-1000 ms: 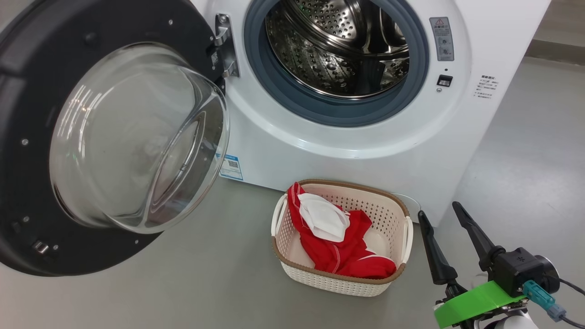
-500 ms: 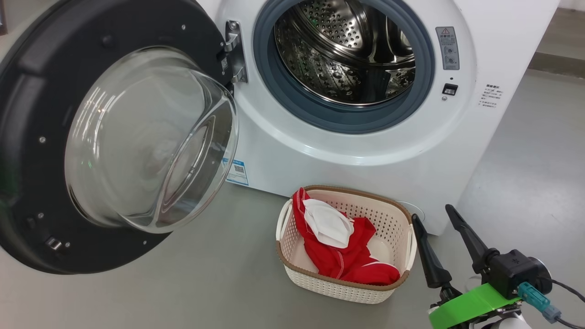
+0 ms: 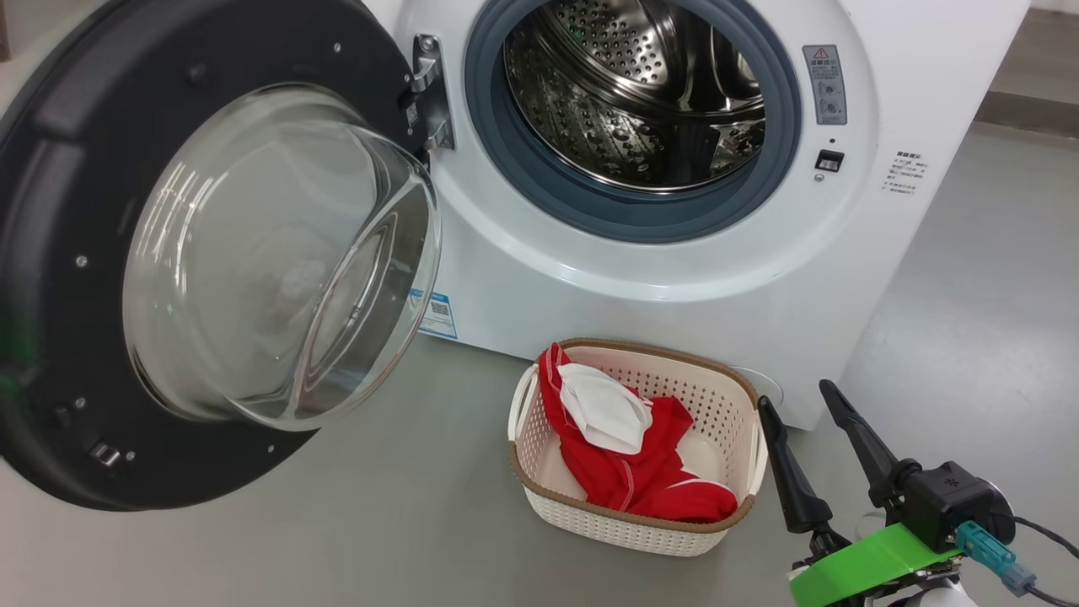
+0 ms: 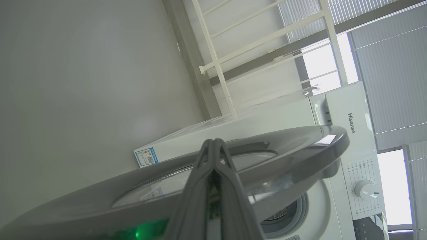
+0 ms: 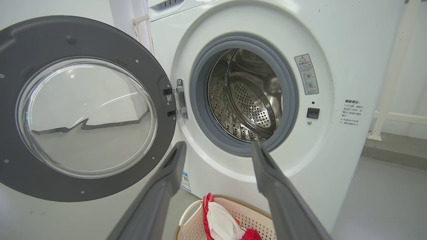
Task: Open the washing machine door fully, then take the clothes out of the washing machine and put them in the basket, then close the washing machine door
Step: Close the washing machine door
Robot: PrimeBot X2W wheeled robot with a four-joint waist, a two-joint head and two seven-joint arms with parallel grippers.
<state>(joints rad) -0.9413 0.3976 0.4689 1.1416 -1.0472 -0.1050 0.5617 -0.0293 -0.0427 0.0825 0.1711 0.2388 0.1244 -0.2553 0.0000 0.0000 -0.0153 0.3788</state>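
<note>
Closing the washing machine door (image 3: 50, 169), swung wide, is the step outstanding, the clothes (image 3: 624, 480) lying in the basket (image 3: 641, 531); my left gripper (image 4: 213, 143), pressed together by the door's glossy outer face, could skid off, and my spread right gripper (image 3: 794, 392) could clip the basket beside it.

- The right gripper (image 3: 795, 394) sat low at the robot's right side, its two dark fingers spread wide apart and angled upward, empty.
- The left gripper (image 4: 213, 141) had both fingers pressed tightly together.
</note>
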